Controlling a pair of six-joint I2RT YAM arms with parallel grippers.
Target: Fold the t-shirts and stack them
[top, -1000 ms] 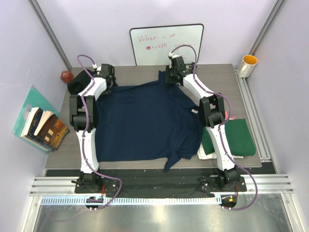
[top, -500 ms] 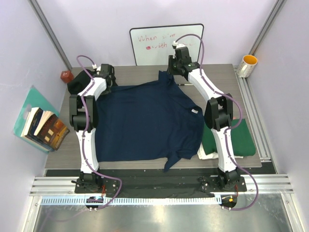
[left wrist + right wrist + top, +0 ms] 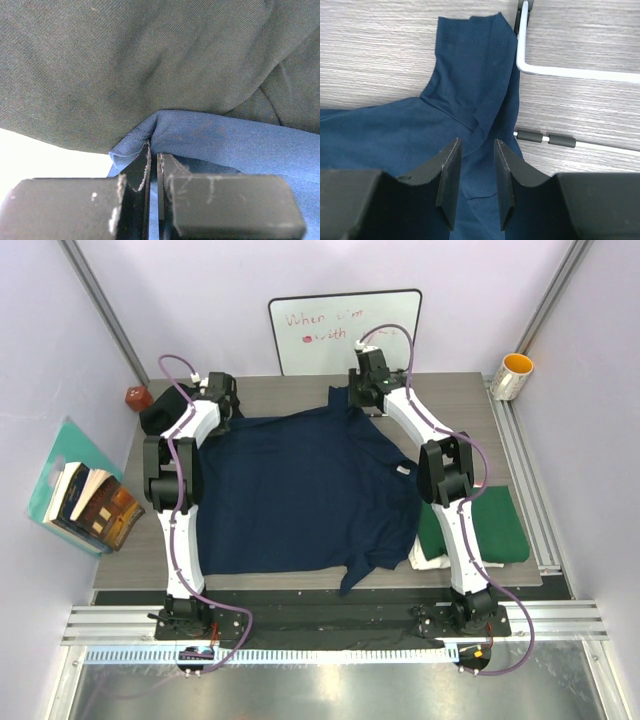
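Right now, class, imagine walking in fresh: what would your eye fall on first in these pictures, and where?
The navy t-shirt, spread across the middle of the table, stands out first. The left gripper is shut on its far-left corner; the right gripper hovers open over its far-right sleeve. A folded green t-shirt lies at the table's right edge.

The left arm is standing stretched far forward on its own side, elbow raised. The left gripper is pinching its jaws tight on a fold of the navy t-shirt — barely a slit is showing between the fingers. The right arm is stretching far forward too, wrist angling downward, and the right gripper is hovering with its jaws partly apart.
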